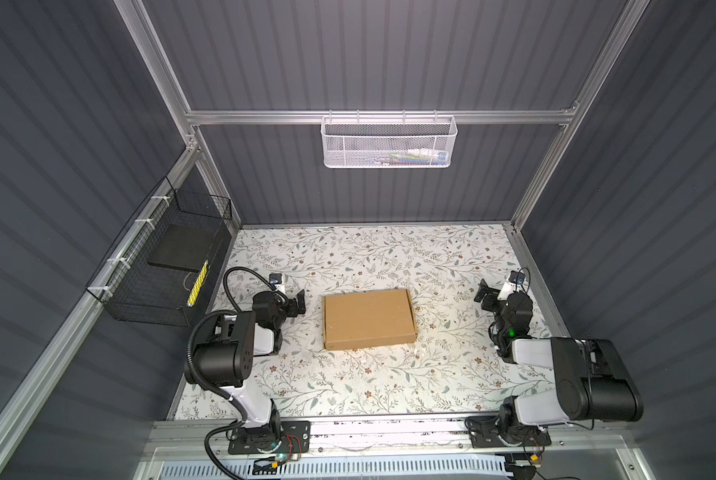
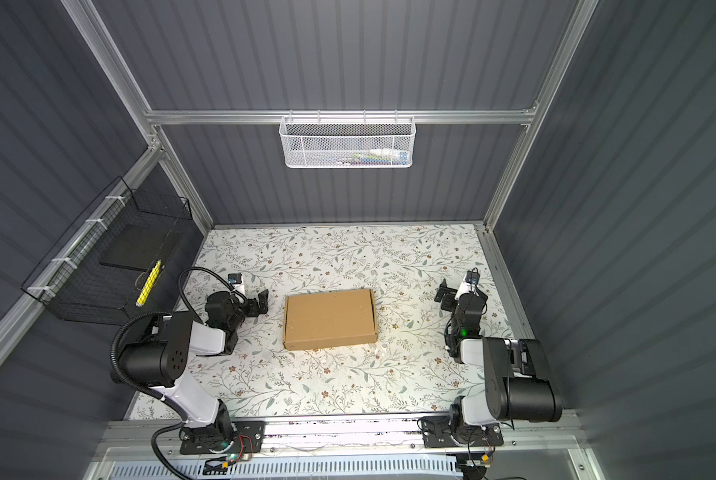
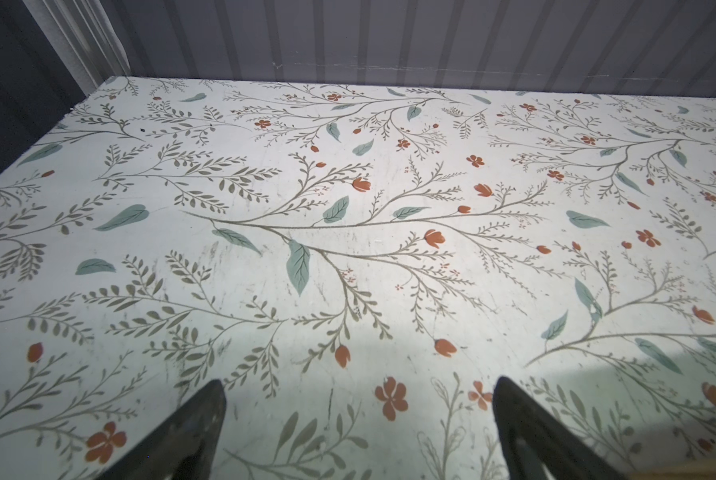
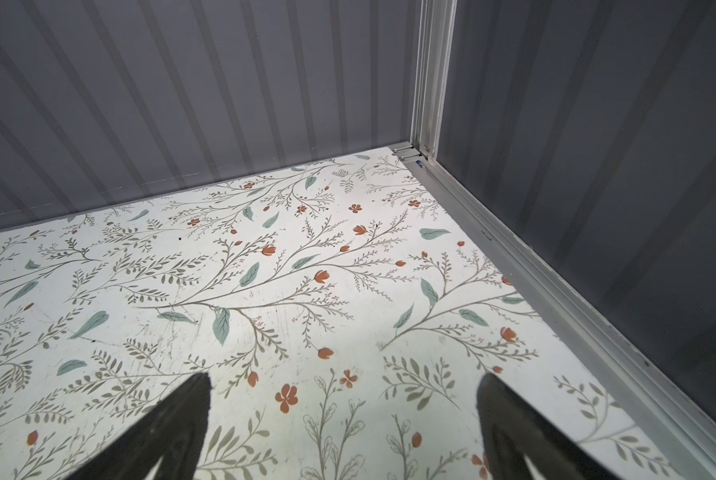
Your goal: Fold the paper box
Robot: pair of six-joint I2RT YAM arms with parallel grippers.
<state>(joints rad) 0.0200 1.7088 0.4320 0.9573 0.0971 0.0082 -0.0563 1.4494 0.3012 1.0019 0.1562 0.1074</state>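
Nearest, the two arm bases are bolted to the front rail (image 1: pixel 389 432), and each arm is folded back on its own side. The left pincer (image 1: pixel 298 306) and the right pincer (image 1: pixel 484 296) both stand wide and hold nothing; the wrist views show only flowered print between their tips. Between them, in the middle of the tabletop (image 1: pixel 348 257) and well apart from both, lies the paper box (image 1: pixel 368 318). In both top views it reads as a shut, shallow brown carton with the lid down flat and no flap sticking out. The folding therefore looks finished or very nearly so, though whether the front tabs are fully tucked cannot be told. The floral tabletop is scuffed in places. Beyond it, grey ribbed wall panels (image 1: pixel 389 54) in an aluminium frame close the cell. A black wire basket (image 1: pixel 160 266) hangs on the left wall and a white mesh basket (image 1: pixel 389 143) on the back crossbar.
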